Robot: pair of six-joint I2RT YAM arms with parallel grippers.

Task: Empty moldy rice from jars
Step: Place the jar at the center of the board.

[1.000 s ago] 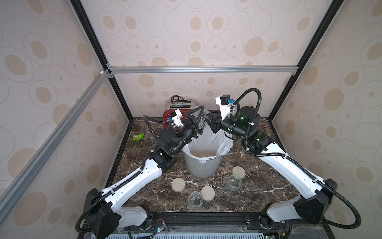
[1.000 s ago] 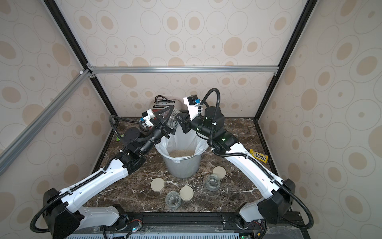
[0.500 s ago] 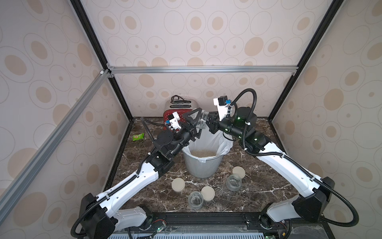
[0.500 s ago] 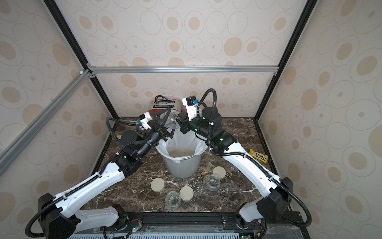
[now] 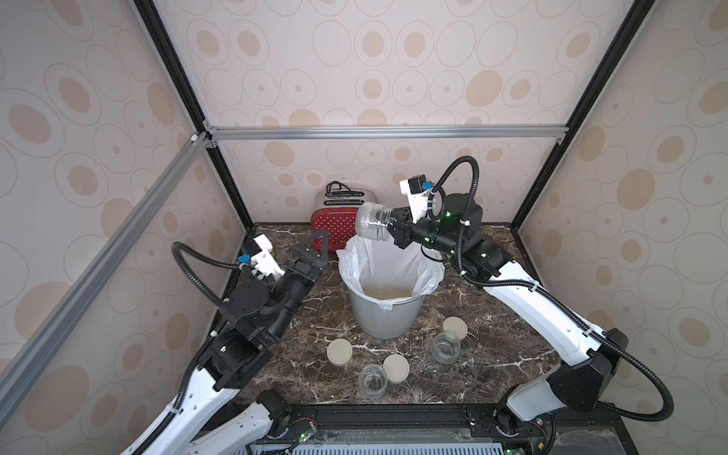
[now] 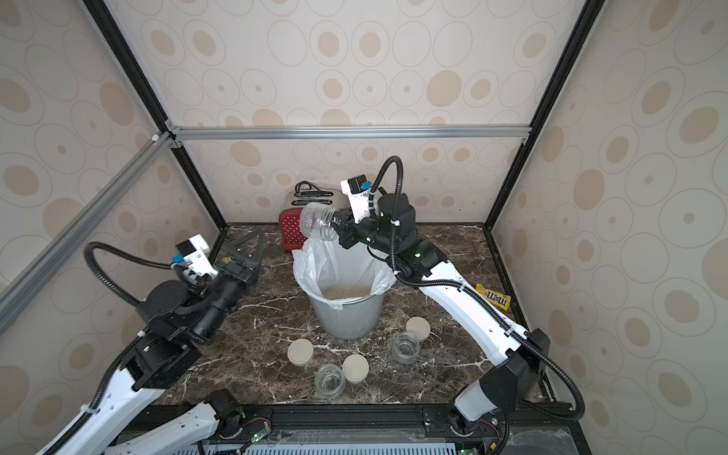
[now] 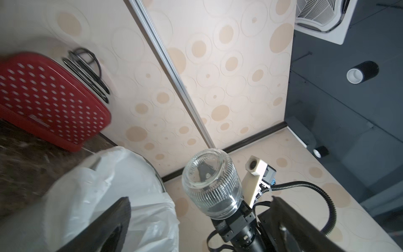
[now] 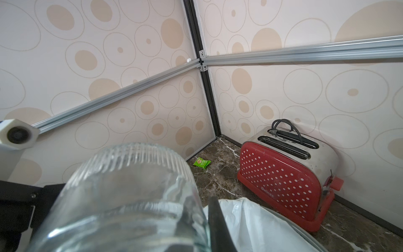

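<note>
- Moldy rice lies in the lined bin in both top views. Right hand clenched on tilted empty jar over the rim. Left hand released, beside the bin.
- Lidless jars stand on the dark marble surface; spotted beige walls.
- Left wrist: red toaster against the wall.
- Right wrist: green packet in the surface's corner.

Dark marble tabletop carries bin, toaster, two open jars, three lids, packets.
</note>
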